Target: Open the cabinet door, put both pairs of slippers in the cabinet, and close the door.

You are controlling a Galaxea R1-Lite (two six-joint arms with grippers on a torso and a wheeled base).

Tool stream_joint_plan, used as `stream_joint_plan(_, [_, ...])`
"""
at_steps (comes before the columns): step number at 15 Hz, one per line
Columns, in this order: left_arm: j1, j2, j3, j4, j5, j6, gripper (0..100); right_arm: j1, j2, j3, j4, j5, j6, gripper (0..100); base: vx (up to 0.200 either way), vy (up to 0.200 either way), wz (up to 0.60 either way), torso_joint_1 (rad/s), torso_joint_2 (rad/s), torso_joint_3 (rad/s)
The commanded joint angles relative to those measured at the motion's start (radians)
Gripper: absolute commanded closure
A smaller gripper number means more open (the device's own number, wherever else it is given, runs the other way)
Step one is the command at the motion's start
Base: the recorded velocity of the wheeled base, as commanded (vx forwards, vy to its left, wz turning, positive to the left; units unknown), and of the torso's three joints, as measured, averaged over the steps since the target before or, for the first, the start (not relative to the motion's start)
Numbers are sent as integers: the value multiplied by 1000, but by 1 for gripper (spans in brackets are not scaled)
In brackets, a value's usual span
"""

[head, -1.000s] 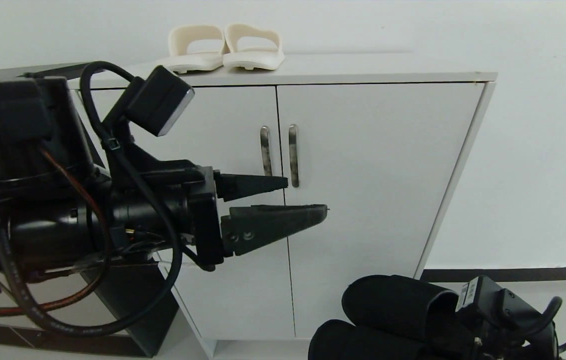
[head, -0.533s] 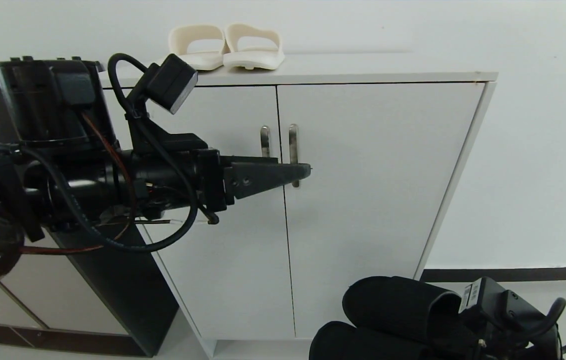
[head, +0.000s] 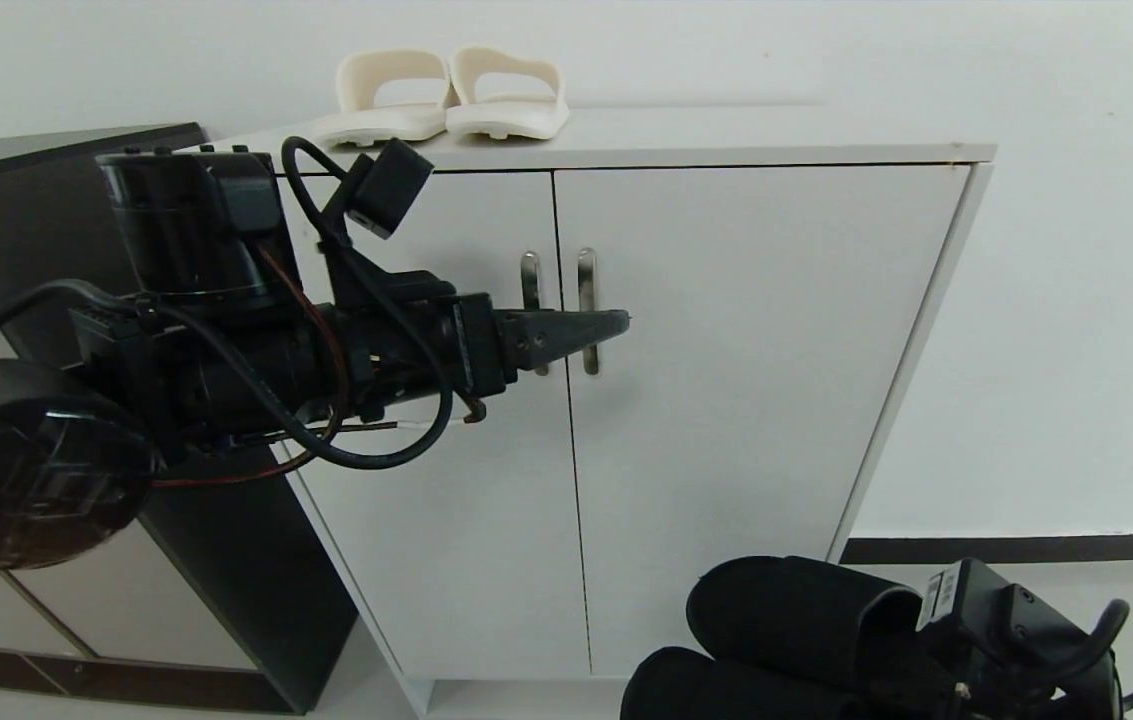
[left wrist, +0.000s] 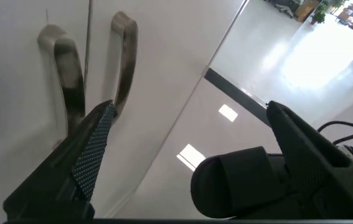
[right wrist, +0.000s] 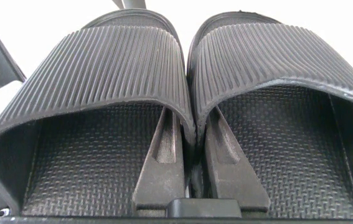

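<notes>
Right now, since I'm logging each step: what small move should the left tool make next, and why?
Probably nudge the left tool sideways until the right door's handle sits between its open fingers, ready to close. Both doors look shut, its near finger lies beside that handle, not around it, and the right tool holds the black slippers.

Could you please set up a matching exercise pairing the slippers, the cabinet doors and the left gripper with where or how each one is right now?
Things:
1. cream rubber slippers
2. black ribbed slippers
3. white cabinet doors
4. left gripper

States:
A. shut
B. open, at the metal door handles
C. on top of the cabinet
D. clamped in the right gripper

Pairs: 1-C, 2-D, 3-A, 4-B.
</notes>
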Motion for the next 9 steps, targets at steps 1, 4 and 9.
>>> stream_joint_plan(1, [0,5,-2,-1,6,-2,0,1,3,1,-1,-1,0,100,0,0,0,0,0,0])
stream_joint_plan(4, [-2,16,-23,-9,39,-4,0,1,11,4,-1,0,0,100,0,0,0,0,0,0])
stream_joint_plan(9, [-31,88,-77,-17,100,2,0,1,11,4,-2,0,0,100,0,0,0,0,0,0])
